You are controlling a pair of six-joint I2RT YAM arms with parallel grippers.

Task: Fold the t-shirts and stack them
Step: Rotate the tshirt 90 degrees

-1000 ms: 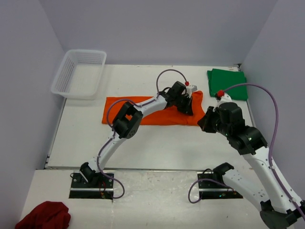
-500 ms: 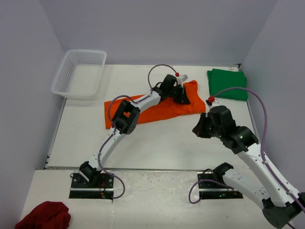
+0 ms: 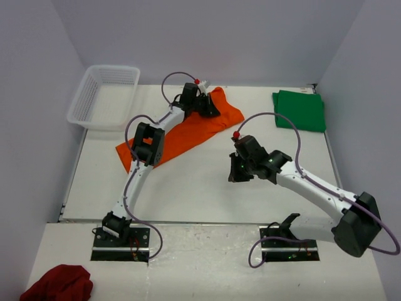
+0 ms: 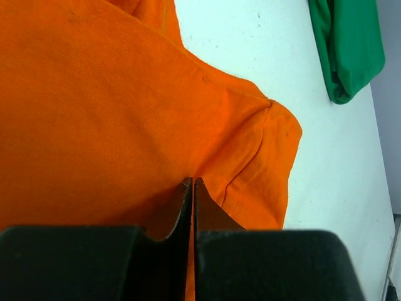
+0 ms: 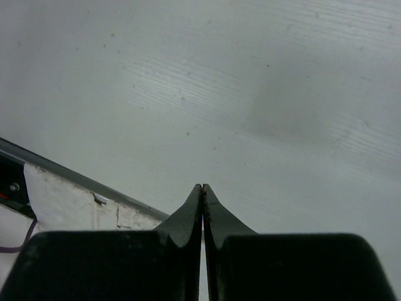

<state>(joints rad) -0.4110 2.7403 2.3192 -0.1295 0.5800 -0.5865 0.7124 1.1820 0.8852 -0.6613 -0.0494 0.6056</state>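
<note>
The orange t-shirt (image 3: 182, 135) lies slantwise across the back of the table, from near left up to far right. My left gripper (image 3: 212, 108) is shut on its far end; in the left wrist view the fingertips (image 4: 191, 183) pinch a ridge of orange cloth (image 4: 94, 106). The green t-shirt (image 3: 299, 111) lies folded at the back right, its edge also in the left wrist view (image 4: 348, 47). My right gripper (image 3: 235, 173) hangs shut over bare table near the middle, holding nothing (image 5: 202, 187).
A white mesh basket (image 3: 103, 97) stands at the back left. A dark red cloth (image 3: 57, 282) lies on the near ledge at the bottom left. Walls close in on three sides. The table's near edge (image 5: 62, 175) shows in the right wrist view.
My left gripper has dragged the orange shirt's right end back and to the left, turning it slantwise. The right gripper has come down and swung left toward the table's middle.
</note>
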